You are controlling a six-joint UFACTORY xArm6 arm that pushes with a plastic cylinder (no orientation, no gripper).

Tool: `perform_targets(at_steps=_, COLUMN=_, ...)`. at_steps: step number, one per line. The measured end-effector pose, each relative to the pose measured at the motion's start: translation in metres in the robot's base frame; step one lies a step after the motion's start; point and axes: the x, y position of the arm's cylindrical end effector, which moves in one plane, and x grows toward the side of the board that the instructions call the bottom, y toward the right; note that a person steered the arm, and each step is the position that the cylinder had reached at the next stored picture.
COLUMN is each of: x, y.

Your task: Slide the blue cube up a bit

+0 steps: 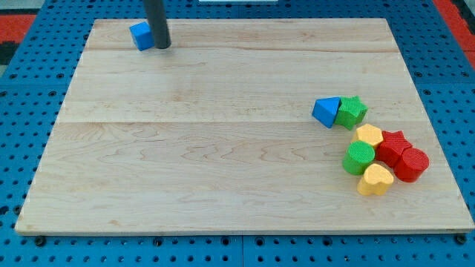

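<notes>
**K:** Tip status?

**R:** Rod comes down from the view's top edge; my tip (pixel 162 46) sits on the wooden board (pixel 223 148) near its top-left corner. Plain rod, no jaws, so nothing to spread or pinch. It just presses sideways.

**K:** Blue cube?

**R:** Blue cube (pixel 141 35) is immediately to the view's left of my tip, slightly above it. Rod and cube look touching, though I can't tell for sure whether there's a hairline gap. Cube is close to the board's top edge.

**K:** Anything else near the tip?

**R:** No. Everything else is well apart, far toward the view's lower right of my tip. Nearest from there: blue triangular block (pixel 325 112), with a green star-shaped block (pixel 351 111) touching its right side. Below those, a yellow block (pixel 368 135), shape unclear, maybe hexagonal. Right of that, a red star-like block (pixel 393 145), and a red cylinder (pixel 411 165) just beyond it at the cluster's right end. Green cylinder (pixel 358 158) sits under the yellow one, touching it. Yellow heart-shaped block (pixel 375 179) is farthest down.

**K:** Cluster tight?

**R:** Yes, neighbours touching or just beside each other. Board lies on a blue pegboard table (pixel 30 133).
</notes>
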Motion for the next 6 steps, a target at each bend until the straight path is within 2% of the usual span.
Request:
perform_targets(at_steps=1, x=-0.009, y=0.02)
perform_targets(at_steps=2, x=-0.025, y=-0.028)
perform_targets(at_steps=3, x=-0.023, y=-0.08)
perform_targets(at_steps=4, x=-0.008, y=-0.021)
perform_targets(at_steps=5, x=0.019, y=-0.053)
perform_targets(at_steps=6, x=0.022, y=-0.101)
